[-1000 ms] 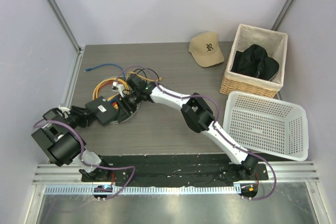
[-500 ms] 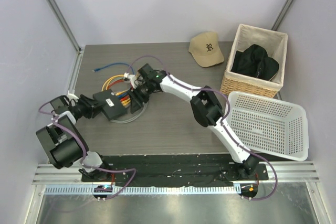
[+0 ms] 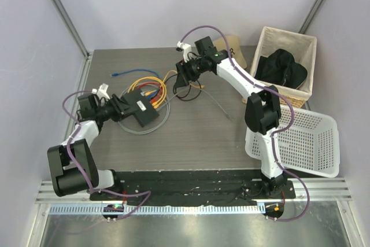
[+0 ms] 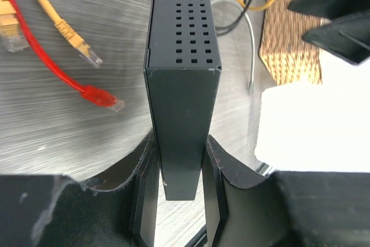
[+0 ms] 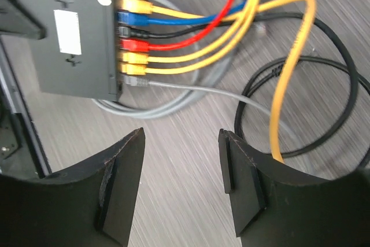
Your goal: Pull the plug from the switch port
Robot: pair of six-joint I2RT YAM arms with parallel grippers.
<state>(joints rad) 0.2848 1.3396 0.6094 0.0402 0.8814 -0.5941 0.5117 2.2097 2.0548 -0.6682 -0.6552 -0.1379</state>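
The left gripper [image 4: 179,143] pinches the switch [image 4: 182,44] by one end at mid-left of the table [image 3: 191,137] while the right gripper [image 5: 180,136] hangs spread and empty near the plugs [image 5: 133,44], apparently lining up; next it must close on one plug

The switch [image 4: 180,85] showed a matt black, perforated metal casing. The counter [image 3: 196,137] had a grey wood-grain finish. The cables [image 5: 287,85] carried smooth, glossy plastic jackets. The basket [image 3: 298,101] was woven wicker.

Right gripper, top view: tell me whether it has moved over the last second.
Yes. The right gripper has pulled away from the switch, going right and toward the far edge of the table, closer to the wicker basket.
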